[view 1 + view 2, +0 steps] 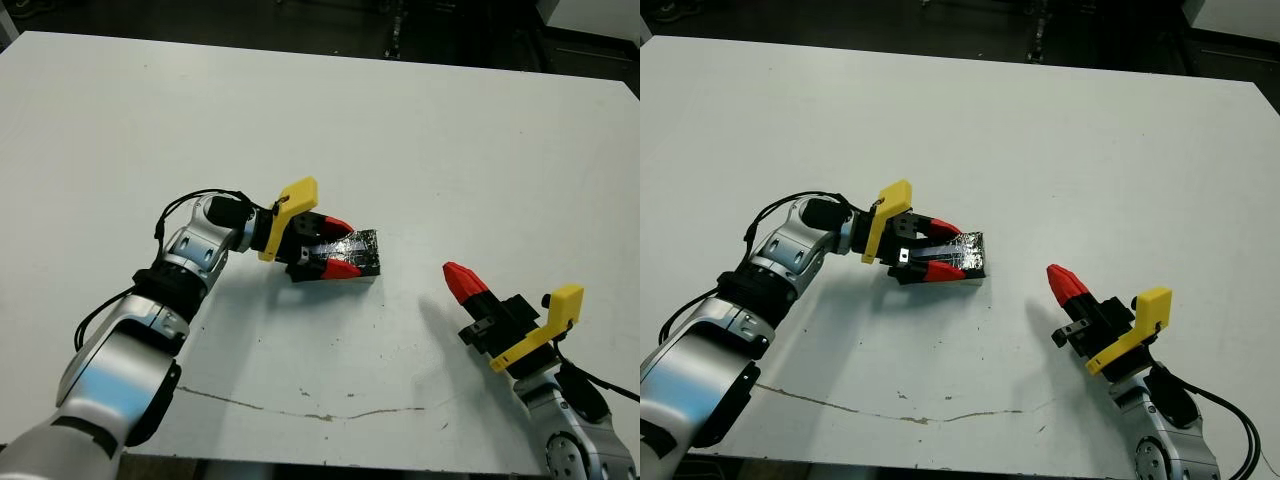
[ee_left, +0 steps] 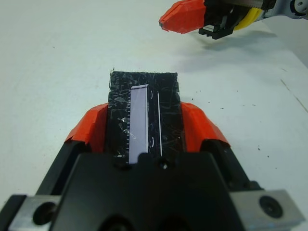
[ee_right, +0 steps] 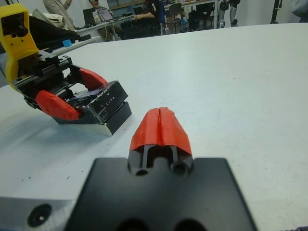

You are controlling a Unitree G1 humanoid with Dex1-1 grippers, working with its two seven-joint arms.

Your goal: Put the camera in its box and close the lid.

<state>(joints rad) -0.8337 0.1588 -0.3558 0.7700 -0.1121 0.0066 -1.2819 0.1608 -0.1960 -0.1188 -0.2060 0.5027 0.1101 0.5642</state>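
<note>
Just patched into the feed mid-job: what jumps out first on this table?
The left gripper near the table's middle, its red fingers closed on either side of the black crinkly lid, which sits on the box. The right gripper waits apart to the right, fingers together, holding nothing.

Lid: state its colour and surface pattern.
Glossy black, crinkly, with a pale lavender strip; the lid shows best in the left wrist view.
</note>
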